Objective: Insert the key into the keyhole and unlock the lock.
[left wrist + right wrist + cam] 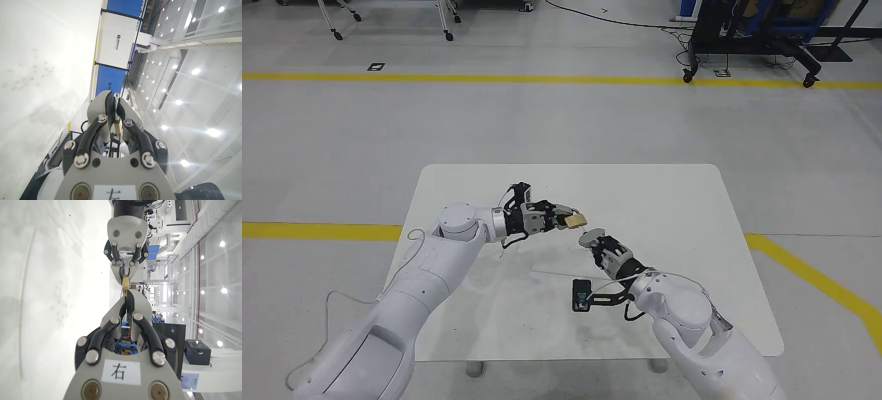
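A brass padlock hangs in the air over the middle of the white table. My left gripper is shut on it; the left wrist view has the brass body and silvery shackle pinched between the pads. My right gripper sits just in front of the lock and is shut on the key. In the right wrist view the closed fingertips nearly touch the end of the padlock, and a sliver of the key bridges the gap. The left gripper faces it from the far side.
The small black wrist camera of the right arm sits on its bracket above the table, beside the right forearm, with thin cables around it. The table's edges lie well away from both grippers. Yellow floor lines run beyond the table.
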